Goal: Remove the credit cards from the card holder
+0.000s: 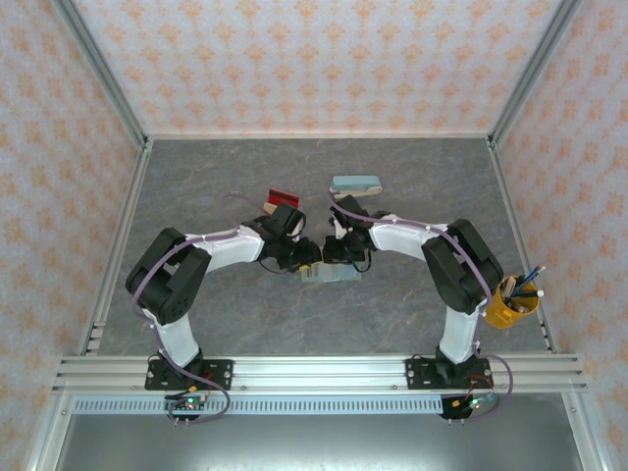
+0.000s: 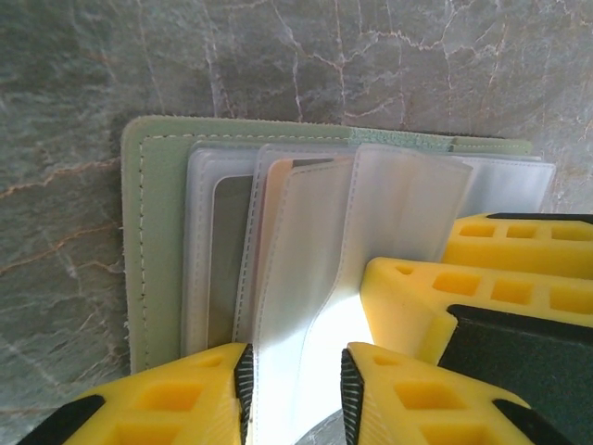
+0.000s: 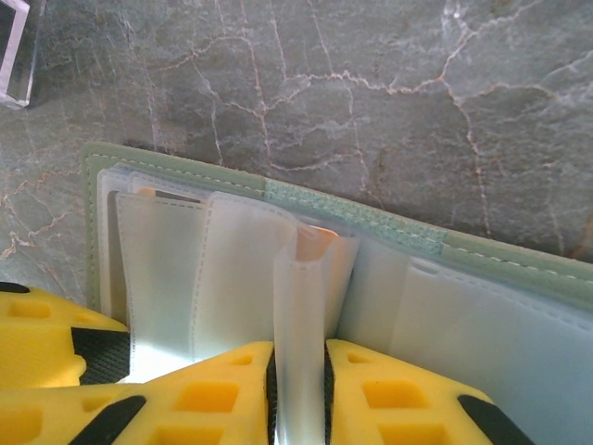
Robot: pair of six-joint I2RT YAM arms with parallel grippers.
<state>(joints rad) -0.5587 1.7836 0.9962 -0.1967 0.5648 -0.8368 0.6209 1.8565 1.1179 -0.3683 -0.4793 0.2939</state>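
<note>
The sage-green card holder [image 1: 330, 276] lies open on the table between both grippers. In the left wrist view its green panel [image 2: 153, 250] carries clear sleeves. One sleeve holds a dark grey credit card [image 2: 227, 255], and a tan edge [image 2: 266, 218] shows beside it. My left gripper [image 2: 296, 394] is open, its jaws standing either side of a raised clear sleeve [image 2: 306, 278] that touches the left pad. My right gripper [image 3: 298, 394] is shut on another upright sleeve [image 3: 301, 315] of the card holder [image 3: 389, 222], with an orange card [image 3: 320, 238] peeking behind it. A red card [image 1: 282, 195] and a tan one [image 1: 270, 207] lie on the table.
A teal oblong case [image 1: 355, 183] lies behind the grippers. A yellow cup with pens [image 1: 510, 302] stands by the right arm. A clear block corner [image 3: 14, 46] shows at the upper left of the right wrist view. Patterned walls enclose the table.
</note>
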